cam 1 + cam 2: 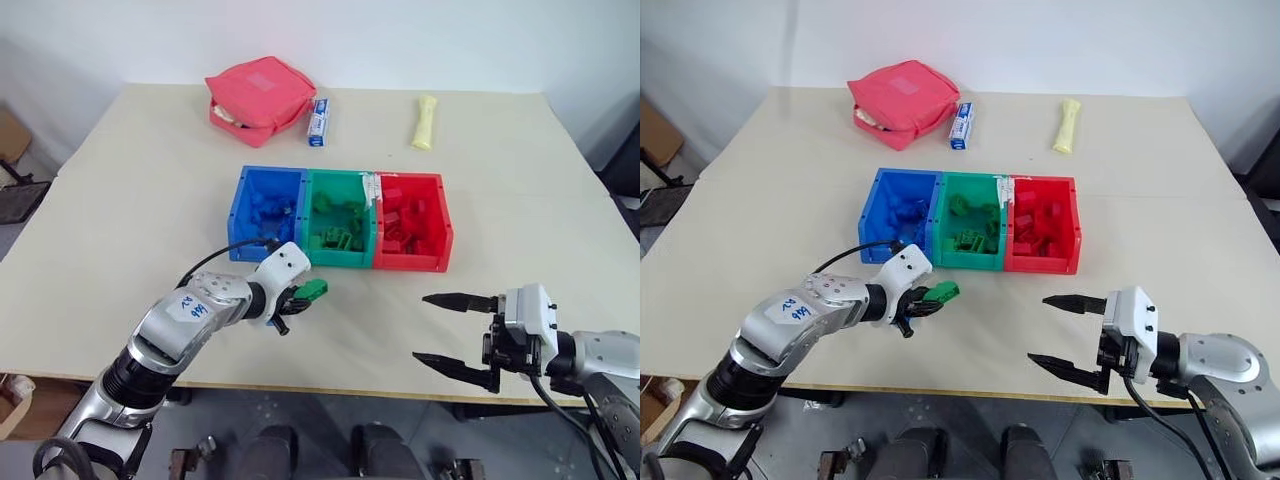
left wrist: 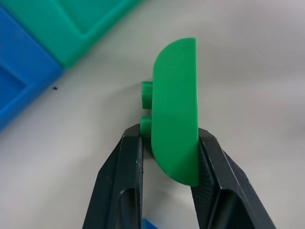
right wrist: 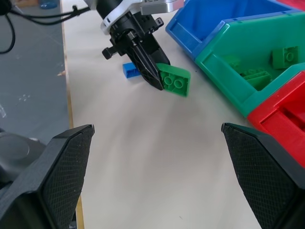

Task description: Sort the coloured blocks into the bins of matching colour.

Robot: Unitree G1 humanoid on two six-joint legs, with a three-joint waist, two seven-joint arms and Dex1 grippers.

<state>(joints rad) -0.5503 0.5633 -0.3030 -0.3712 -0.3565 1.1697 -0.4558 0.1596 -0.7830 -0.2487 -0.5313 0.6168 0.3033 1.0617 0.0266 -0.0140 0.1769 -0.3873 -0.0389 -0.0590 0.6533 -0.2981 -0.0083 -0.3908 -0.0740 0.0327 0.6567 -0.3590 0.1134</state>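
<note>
Left gripper [image 1: 300,297]: jaws clamped on a green block [image 1: 313,290], held just in front of the green bin [image 1: 343,262].
Right gripper [image 1: 455,330]: jaws wide apart, nothing held, near the counter's [image 1: 130,200] front edge.
Bins: blue bin [image 1: 240,215], green, red bin [image 1: 440,225] joined in a row, blocks inside each.
Blue block [image 3: 129,69]: lying on the counter beside the left gripper.

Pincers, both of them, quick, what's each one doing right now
Left pincer: closed on a green block, beside the green bin.
Right pincer: open, holding nothing.
</note>
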